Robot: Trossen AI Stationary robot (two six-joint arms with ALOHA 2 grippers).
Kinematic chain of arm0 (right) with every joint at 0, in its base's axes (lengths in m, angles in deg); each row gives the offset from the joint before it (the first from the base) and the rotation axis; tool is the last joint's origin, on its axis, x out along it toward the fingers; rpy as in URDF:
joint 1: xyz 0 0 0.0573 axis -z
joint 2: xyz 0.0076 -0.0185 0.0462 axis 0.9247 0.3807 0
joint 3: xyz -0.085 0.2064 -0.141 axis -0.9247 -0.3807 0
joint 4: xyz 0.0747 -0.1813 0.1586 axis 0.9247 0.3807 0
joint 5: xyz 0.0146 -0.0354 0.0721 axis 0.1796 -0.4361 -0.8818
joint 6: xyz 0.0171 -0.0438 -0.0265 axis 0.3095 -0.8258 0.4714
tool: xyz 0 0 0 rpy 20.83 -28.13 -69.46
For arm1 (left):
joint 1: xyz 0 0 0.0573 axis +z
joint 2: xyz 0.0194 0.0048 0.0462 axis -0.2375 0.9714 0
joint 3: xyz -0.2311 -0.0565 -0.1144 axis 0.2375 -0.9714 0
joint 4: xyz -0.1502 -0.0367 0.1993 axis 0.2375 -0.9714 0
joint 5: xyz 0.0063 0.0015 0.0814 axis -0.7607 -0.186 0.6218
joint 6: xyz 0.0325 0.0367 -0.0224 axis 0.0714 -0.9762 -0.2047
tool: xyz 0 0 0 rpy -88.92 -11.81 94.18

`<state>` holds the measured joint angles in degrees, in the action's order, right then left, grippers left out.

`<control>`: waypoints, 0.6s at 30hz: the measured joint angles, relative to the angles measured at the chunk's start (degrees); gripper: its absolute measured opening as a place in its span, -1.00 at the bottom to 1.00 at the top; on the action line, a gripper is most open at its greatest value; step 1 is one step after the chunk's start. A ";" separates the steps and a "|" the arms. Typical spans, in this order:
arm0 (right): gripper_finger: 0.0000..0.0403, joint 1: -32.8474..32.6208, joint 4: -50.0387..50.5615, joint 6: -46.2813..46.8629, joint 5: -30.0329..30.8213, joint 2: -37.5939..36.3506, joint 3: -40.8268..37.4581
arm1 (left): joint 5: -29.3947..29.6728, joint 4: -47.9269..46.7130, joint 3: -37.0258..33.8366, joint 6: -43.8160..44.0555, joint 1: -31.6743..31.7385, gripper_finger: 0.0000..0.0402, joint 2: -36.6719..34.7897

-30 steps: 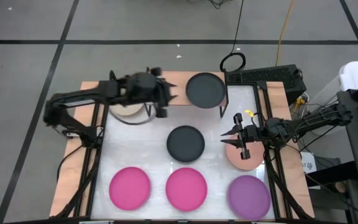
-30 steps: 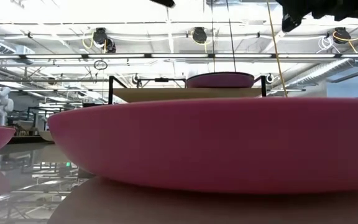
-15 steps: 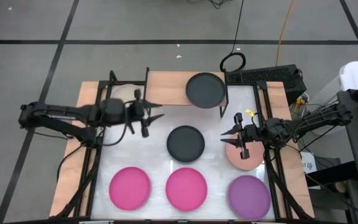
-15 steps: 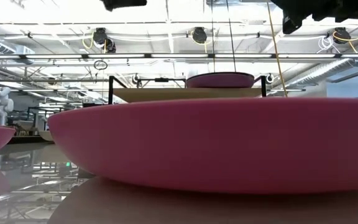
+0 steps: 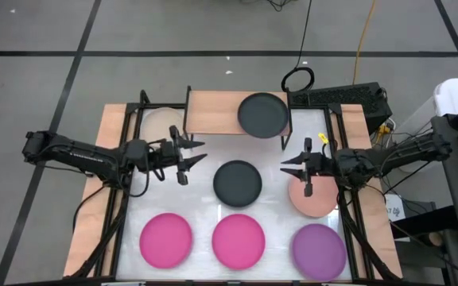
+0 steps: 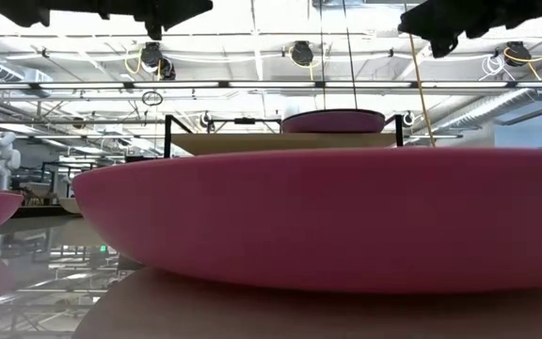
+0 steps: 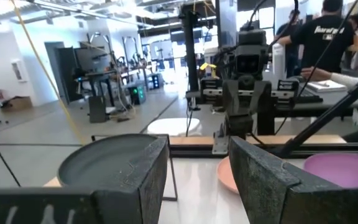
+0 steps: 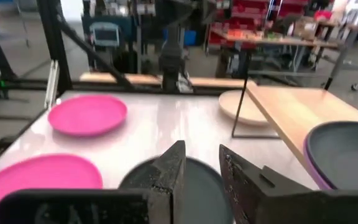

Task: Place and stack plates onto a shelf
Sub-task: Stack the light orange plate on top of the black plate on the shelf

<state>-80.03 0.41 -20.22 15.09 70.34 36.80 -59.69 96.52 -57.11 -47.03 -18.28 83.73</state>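
My left gripper hangs open above the table, left of a dark grey plate that lies flat mid-table. My right gripper is open too, hovering between that plate and a salmon plate. The shelf stands at the far edge with another dark grey plate on its top; a purple rim shows under it. A beige plate lies on the table beside the shelf's left legs.
Two hot pink plates and a purple plate lie in a row along the near edge. The left half of the shelf top is bare wood. People stand in the room beyond the table's right side.
My left arm has drawn back from over the shelf's left end, toward the table's left and near side, and now reaches over the table beside the middle grey plate. The shelf's left half has come into sight. My right gripper has shifted slightly toward the table's left.
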 joint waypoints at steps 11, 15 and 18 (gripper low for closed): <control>-0.58 0.53 11.13 -1.67 5.73 1.04 4.18 | 0.37 0.58 0.00 -4.56 0.04 -0.11 0.00; -0.58 3.21 12.74 -3.08 9.91 1.47 4.18 | 0.42 0.52 0.00 -7.06 0.38 -0.11 0.02; -0.58 6.01 12.71 -3.33 10.45 2.02 4.18 | 0.46 0.53 0.00 -7.34 1.24 -0.11 0.02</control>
<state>-74.02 13.12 -23.54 25.54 72.36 40.99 -59.23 97.06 -57.11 -54.36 -17.03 83.75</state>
